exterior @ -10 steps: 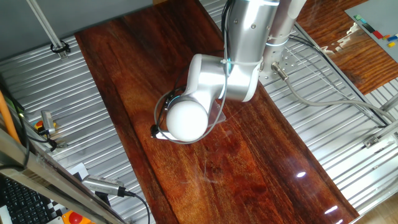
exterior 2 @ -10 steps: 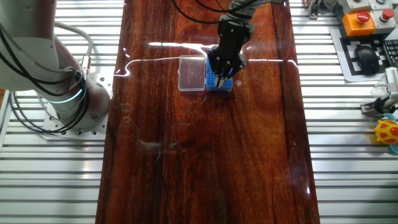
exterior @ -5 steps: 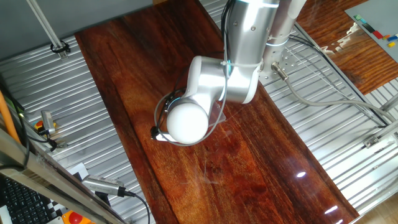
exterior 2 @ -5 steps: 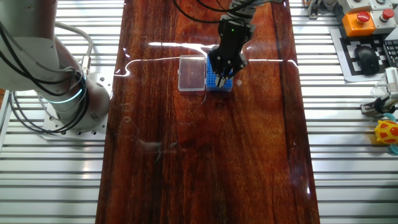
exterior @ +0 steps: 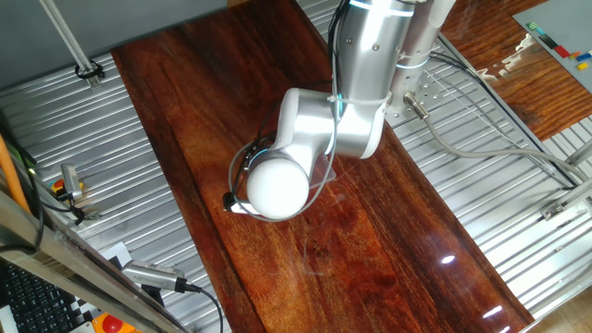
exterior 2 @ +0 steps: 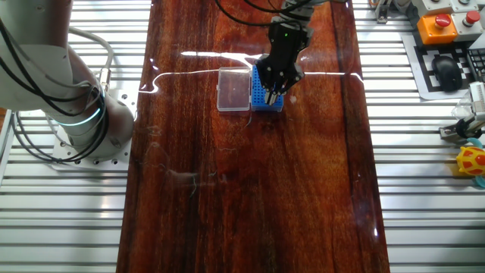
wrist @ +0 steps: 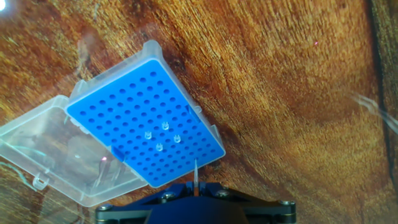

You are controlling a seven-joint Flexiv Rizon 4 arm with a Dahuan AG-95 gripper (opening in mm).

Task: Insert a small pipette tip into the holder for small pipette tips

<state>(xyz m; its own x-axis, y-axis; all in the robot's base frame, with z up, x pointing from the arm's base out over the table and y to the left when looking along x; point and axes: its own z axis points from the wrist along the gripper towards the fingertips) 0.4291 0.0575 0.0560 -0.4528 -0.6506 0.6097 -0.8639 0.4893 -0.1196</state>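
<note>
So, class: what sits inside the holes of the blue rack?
In the hand view, the rack holds four pale tips clustered near its middle; the other holes look empty. The gripper holds a thin tip over the near edge. Anything below the rack's top is hidden.

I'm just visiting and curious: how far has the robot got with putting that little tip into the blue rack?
Done: the clear lid lies open beside the blue rack, and four tips already sit in its holes. In hand: the gripper holds a thin tip pointing out over the rack's near edge. Left: the tip is not in a hole yet, so it must still go down into one and be let go.
</note>
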